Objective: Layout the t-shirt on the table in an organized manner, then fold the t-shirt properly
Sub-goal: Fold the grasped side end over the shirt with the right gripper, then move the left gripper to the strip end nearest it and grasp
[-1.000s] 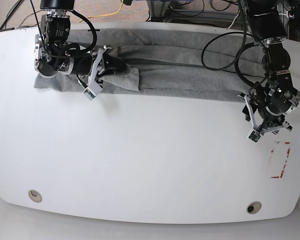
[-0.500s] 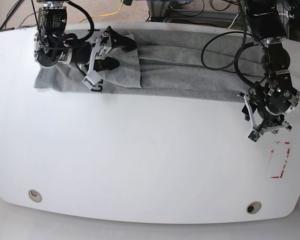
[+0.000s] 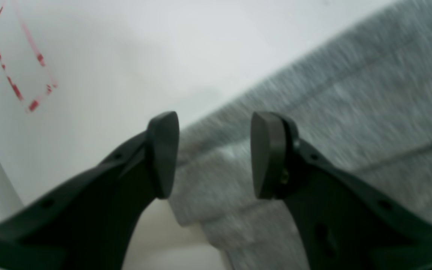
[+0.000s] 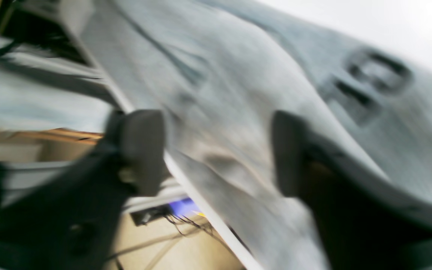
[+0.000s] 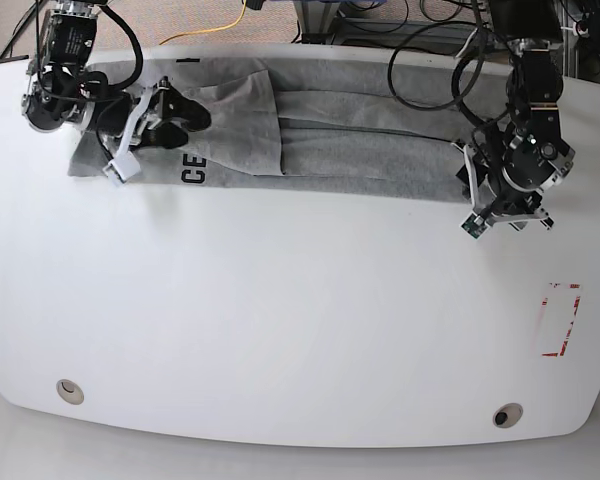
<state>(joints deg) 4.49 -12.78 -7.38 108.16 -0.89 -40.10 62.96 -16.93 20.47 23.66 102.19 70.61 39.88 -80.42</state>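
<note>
The grey t-shirt (image 5: pixel 360 150) lies in a long band along the far side of the white table (image 5: pixel 280 320). At its left end a flap (image 5: pixel 235 130) is folded over, showing dark letters (image 5: pixel 193 172). My right gripper (image 5: pixel 185 112) hovers open over that flap. In the blurred right wrist view its fingers (image 4: pixel 143 150) stand wide apart with the t-shirt (image 4: pixel 231 112) beyond them. My left gripper (image 5: pixel 505 200) is at the shirt's right end. It is open (image 3: pixel 215 153), and the t-shirt's corner (image 3: pixel 216 195) lies below the gap, not gripped.
A red tape rectangle (image 5: pixel 562 320) marks the table's right side and shows as the tape outline (image 3: pixel 17 67) in the left wrist view. Two metal grommets (image 5: pixel 70 390) (image 5: pixel 507 414) sit near the front edge. Cables (image 5: pixel 430 90) hang over the far edge beside the left arm.
My right gripper opened, let go of the shirt's left flap and drew back leftward; the flap now lies flat with letters showing. My left arm moved up to the shirt's right end.
</note>
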